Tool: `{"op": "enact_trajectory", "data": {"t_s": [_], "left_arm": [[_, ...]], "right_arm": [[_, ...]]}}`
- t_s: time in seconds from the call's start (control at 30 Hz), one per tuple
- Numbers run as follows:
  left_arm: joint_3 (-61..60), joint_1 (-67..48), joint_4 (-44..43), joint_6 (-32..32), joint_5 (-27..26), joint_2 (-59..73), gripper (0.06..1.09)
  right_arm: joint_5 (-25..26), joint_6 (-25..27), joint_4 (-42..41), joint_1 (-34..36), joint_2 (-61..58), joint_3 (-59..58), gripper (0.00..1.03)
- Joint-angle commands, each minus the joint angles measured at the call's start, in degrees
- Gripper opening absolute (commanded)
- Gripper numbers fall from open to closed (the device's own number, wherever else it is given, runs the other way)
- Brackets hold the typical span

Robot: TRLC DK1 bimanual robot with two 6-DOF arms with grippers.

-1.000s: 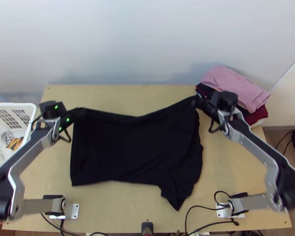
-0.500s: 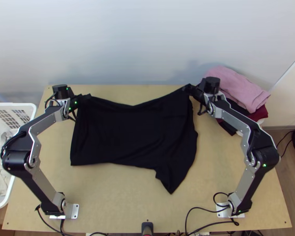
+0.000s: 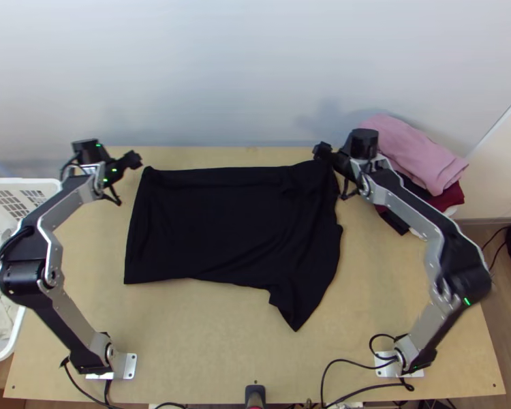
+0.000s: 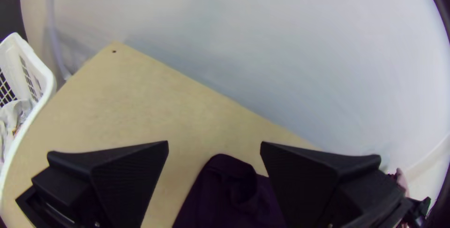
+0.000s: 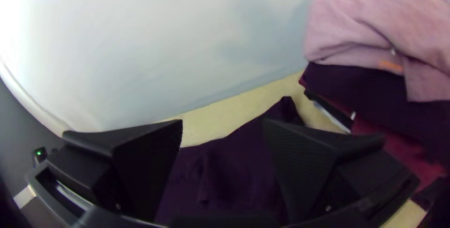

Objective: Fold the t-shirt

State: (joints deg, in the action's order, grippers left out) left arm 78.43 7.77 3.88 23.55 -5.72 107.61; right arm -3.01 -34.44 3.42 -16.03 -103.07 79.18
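Note:
The black t-shirt (image 3: 228,225) lies spread on the table, its upper edge near the far side and a pointed corner toward the near side at right. My left gripper (image 3: 134,160) is off its upper left corner; in the left wrist view the left gripper (image 4: 214,146) stands open, with the shirt's corner (image 4: 229,186) beyond its fingers. Over the upper right corner is my right gripper (image 3: 320,151). The right wrist view has the right gripper (image 5: 222,124) open too, with the dark cloth (image 5: 225,171) lying behind and between its fingers.
A pile of folded clothes, pink on top (image 3: 412,153), sits at the table's far right, close to the right arm. A white basket (image 3: 48,187) with cloth in it stands left of the table. The wall rises behind the far edge.
Both grippers moved away from the near edge with the shirt, which slid up the table. Since then they have let go of its upper corners, and the left gripper has shifted slightly left.

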Motion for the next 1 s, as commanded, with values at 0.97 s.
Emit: {"op": "enact_trajectory", "data": {"t_s": [0.97], "left_arm": [[-8.2,2.0,15.1,-3.2,-3.5,-27.7,1.02]], "right_arm": [[-17.8,-8.6,43.3,2.8,32.6,-34.5,0.69]]}}
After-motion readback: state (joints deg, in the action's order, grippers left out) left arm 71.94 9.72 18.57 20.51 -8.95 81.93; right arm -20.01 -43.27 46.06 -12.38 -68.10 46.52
